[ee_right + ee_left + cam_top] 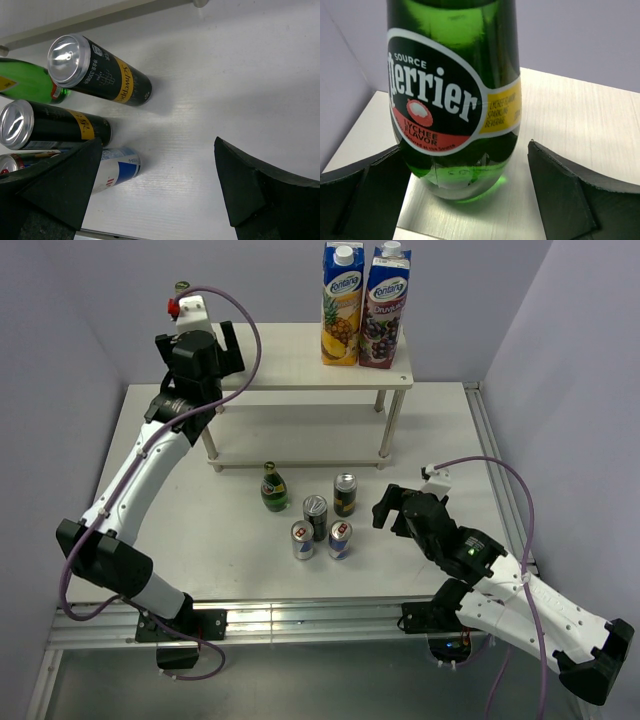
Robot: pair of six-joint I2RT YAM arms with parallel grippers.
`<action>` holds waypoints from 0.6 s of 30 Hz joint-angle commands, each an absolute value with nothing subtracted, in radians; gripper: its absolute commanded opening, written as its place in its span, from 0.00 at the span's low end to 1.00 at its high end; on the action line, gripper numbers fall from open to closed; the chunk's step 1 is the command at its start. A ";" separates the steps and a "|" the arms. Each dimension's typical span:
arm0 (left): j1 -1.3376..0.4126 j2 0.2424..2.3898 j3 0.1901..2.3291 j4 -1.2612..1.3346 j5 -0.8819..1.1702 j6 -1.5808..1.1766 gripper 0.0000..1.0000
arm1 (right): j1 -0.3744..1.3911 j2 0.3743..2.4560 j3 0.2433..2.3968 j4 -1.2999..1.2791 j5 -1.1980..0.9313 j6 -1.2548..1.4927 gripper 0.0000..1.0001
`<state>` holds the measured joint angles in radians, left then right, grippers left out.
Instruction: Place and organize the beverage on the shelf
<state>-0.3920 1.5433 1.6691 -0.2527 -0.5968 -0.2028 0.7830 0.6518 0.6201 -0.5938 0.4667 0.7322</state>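
That green glass Perrier bottle [452,100] with the red-black lychee label stands upright at the cream shelf [570,125] top's left corner, bare board to its right, left gripper [466,147] fingers spread around it, right gripper [157,141] spread too over the white table [225,75].

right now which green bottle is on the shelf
The Perrier bottle at the left end of the top board, inside the left gripper; the other bottle stands on the table by the cans.

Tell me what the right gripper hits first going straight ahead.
Likely nothing soon: ahead of the right gripper lies bare table, the slim dark can sitting left of that line. Farther on stands the shelf's lower board, though depth is unclear.
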 commanded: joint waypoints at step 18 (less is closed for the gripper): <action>-0.527 1.157 1.482 -0.551 -0.616 -0.406 0.93 | 0.790 0.632 0.609 -0.589 0.508 0.746 1.00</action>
<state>-0.4736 1.2827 1.5787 -0.4622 -0.5900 -0.3073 0.7830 0.6418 0.6151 -0.5949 0.4778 0.7357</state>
